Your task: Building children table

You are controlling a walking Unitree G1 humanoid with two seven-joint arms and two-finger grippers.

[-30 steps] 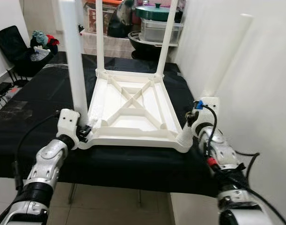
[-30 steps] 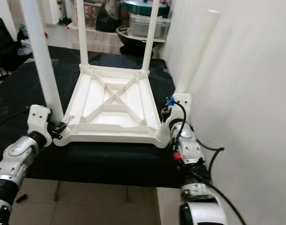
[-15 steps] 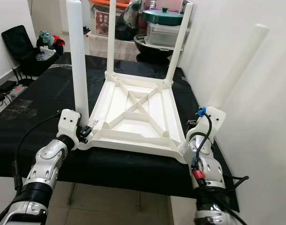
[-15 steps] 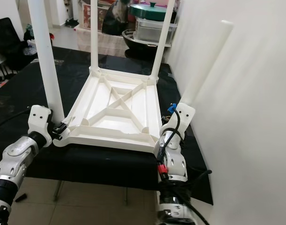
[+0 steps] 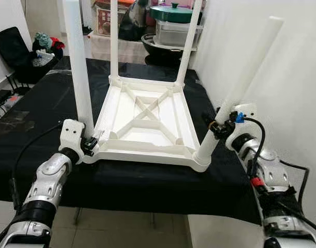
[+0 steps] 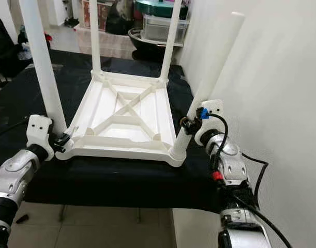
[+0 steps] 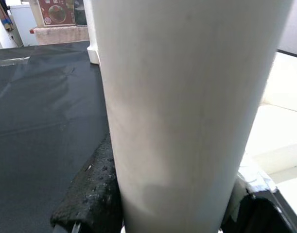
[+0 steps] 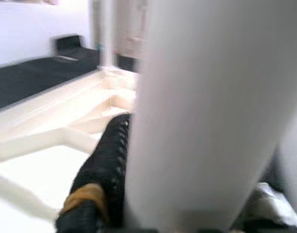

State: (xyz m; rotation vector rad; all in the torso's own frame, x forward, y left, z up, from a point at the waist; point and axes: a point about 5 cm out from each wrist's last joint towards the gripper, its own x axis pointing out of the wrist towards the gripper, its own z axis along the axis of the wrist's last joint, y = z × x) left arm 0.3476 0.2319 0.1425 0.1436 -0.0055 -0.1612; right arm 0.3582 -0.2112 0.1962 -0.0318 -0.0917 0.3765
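Two silver robot arms reach forward from the bottom of the head views, one on each side. The left arm rises from the lower left corner, its jointed silver forearm angled up and inward to a white wrist block, with a black cable looping out from it. The left tool (image 5: 90,144) has its black fingers (image 7: 92,196) closed on either side of a thick white tube (image 7: 187,111), low down. The right arm comes up from the lower right corner, forearm angled up and inward, black cables trailing and a blue fitting on the white wrist block. The right tool (image 5: 218,125) has its black fingers (image 8: 102,170) closed around a leaning white tube (image 8: 206,107).
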